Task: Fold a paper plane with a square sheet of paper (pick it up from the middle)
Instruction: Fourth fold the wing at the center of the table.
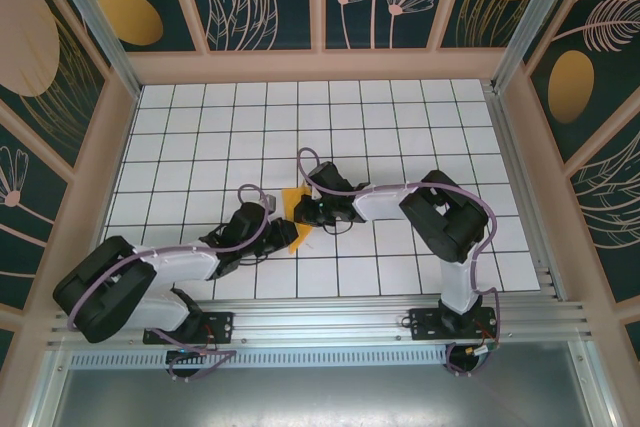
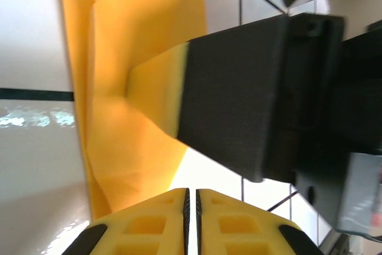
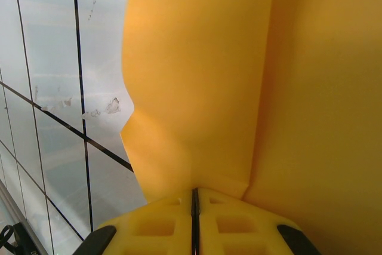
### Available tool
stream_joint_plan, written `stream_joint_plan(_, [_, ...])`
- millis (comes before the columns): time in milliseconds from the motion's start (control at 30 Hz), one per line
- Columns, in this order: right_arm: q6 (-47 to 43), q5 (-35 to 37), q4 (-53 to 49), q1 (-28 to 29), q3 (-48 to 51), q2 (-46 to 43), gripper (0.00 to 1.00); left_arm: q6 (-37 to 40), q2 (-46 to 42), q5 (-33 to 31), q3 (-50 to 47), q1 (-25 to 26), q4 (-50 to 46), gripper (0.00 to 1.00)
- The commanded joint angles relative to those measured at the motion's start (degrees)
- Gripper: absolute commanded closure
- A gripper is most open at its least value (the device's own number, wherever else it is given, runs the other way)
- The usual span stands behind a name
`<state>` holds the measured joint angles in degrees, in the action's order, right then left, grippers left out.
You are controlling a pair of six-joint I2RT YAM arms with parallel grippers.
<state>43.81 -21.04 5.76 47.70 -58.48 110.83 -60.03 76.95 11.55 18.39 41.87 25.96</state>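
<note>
closest in, the left pincer (image 2: 191, 200) was seen pressed together, tips just beside the lower edge of the square sheet of paper (image 2: 143, 40). whether a sliver of it was caught in there couldn't be told. the sheet was found around the middle of the table (image 1: 400, 117), between the two pincers, already doubled over with a soft, bulging fold rather than a sharp crease. just past it, the right pincer (image 3: 194, 200) was clamped on the sheet, with one layer standing up beside the other in its wrist view.

so a fold looked to be in progress, with no plane shape formed yet. probably best done like this: the clamped side gets used as the anchor, and the left tips get dragged slowly along the fold so the bulge is flattened against the table instead of shoved sideways. edges should be lined up before anything is pressed hard, since paper that thin is easily wrinkled or torn when tugged from both ends.
</note>
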Motion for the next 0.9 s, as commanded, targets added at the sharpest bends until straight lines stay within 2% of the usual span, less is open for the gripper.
stream_joint_plan(0, [-0.4,0.9,-2.2,0.0,-0.6,1.3,0.88,0.6,1.9,0.0,-0.3,-0.6,3.2,0.87])
stream_joint_plan(200, [-0.3,0.8,-2.3,0.0,-0.6,1.1,0.88,-0.6,5.0,0.0,-2.6,-0.6,4.8,0.87])
stream_joint_plan(567, [-0.9,-0.9,-0.8,-0.8,-1.8,-2.7,0.87,-1.2,10.1,-0.1,-6.3,-0.6,1.4,0.92])
stream_joint_plan(700, [-1.5,-3.2,-0.9,-0.6,-3.2,-2.7,0.87,0.0,10.2,-0.7,-5.3,-0.7,-1.0,0.92])
stream_joint_plan(867, [-1.0,-1.8,-1.3,-0.7,-3.1,-0.4,0.87,1.3,11.6,-0.5,-3.2,-0.7,-2.8,0.94])
